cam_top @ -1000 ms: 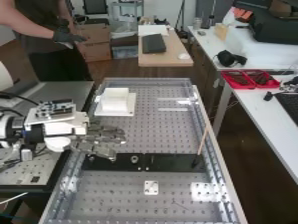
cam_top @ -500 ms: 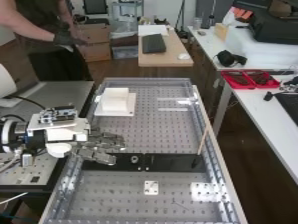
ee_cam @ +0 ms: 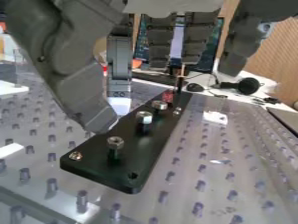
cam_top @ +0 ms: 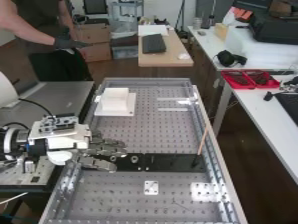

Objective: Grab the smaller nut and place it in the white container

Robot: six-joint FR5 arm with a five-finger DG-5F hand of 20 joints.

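The hand (cam_top: 105,148) is over the left end of the black bar (cam_top: 166,162), its fingers extended and holding nothing. The bearing (cam_top: 134,159) stands on the bar just beyond the fingertips. In the wrist view the hand (ee_cam: 76,75) has its thumb hanging beside the bar, close to the smaller nut (ee_cam: 115,143), which sits on its post at the near end. Behind that nut stand the larger nut (ee_cam: 144,117) and the bearing (ee_cam: 159,105). The white container (cam_top: 115,99) rests on a white plate farther up the bench.
A thin wooden stick (cam_top: 203,141) rises from the bar's right end. A small white plate (cam_top: 151,187) lies on the perforated bench below the bar. Metal rails (cam_top: 211,145) edge the bench. Red trays (cam_top: 249,79) stand on the side table.
The hand has come down the high view, from above the bar's left end to over it. Its fingers remain extended.
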